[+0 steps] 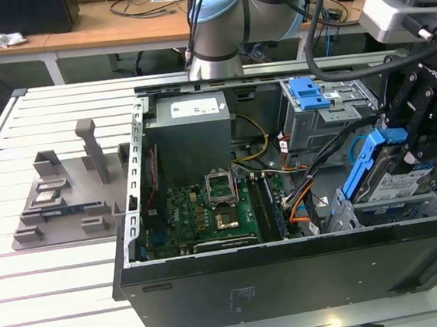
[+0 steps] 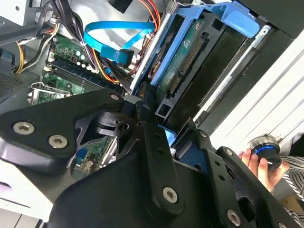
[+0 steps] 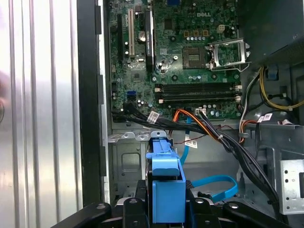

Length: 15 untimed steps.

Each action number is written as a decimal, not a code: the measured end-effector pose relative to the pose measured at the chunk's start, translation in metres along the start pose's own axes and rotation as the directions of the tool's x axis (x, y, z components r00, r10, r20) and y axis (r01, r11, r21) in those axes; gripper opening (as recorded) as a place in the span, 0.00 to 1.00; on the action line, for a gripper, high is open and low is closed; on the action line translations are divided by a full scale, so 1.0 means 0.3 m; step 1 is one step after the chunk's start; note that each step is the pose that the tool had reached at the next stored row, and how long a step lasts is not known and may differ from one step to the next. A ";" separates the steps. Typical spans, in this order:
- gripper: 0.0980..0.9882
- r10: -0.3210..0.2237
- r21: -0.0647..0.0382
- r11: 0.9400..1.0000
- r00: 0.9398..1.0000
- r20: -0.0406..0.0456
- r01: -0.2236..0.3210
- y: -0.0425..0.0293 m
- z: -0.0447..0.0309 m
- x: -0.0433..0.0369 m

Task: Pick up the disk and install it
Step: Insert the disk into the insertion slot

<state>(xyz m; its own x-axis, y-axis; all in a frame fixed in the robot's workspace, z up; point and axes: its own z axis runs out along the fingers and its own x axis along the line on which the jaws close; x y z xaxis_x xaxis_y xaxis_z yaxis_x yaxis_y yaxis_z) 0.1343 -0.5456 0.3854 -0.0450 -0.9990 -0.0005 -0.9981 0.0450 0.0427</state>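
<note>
On a ribbed white table [image 1: 61, 305], at the open black case's [image 1: 293, 280] four o'clock, the gripper [image 1: 402, 152] clamps the flat silver, blue-framed disk [image 1: 397, 185], long axis toward one o'clock.

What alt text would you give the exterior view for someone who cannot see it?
A robot's black hand holds the disk, a blue-framed silver drive, tilted over an open computer case. A green motherboard lies inside.
</note>
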 end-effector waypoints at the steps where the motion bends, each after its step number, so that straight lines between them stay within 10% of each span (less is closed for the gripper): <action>1: 0.30 0.000 0.000 1.000 1.000 0.000 0.000 0.000 0.002 0.000; 15: 0.38 0.000 0.000 1.000 1.000 0.000 0.000 0.000 0.003 0.000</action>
<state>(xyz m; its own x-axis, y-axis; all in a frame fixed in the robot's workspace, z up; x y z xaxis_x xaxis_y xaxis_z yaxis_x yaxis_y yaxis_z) 0.1344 -0.5456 0.3844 -0.0450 -0.9990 -0.0004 -0.9981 0.0450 0.0426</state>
